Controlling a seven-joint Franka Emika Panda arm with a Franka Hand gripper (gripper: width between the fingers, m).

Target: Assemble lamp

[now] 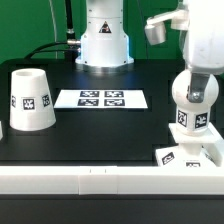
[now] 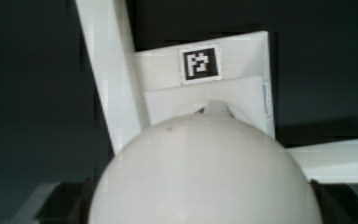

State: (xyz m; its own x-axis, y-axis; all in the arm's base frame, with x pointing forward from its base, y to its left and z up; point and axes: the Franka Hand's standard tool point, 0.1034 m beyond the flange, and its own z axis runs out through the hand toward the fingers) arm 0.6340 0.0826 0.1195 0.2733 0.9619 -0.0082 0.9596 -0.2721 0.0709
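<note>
Lamp assembly, bulb-seating stage. Nearest the front edge of the black table, at the exterior view's right, lies the flat square base, tag upward; the wrist view shows it beyond the bulb. Directly above it stands the bulb, upright, its round head uppermost and its tagged neck pointing down at the base; whether the neck already touches the base cannot be told.

Judged from its look, the bulb is light, rigid moulded plastic with a smooth, rounded head that would slip between flat pads; the straighter neck, or the head's widest girth, offers the surer hold, and the part should stay vertical.

The gripper sits at the head of the bulb, the arm descending from the upper right with the wrist pointing straight down. The fingers clasp the bulb.

Farther back, well apart at the exterior view's left, stands the shade, narrow end up, beside the marker board.
</note>
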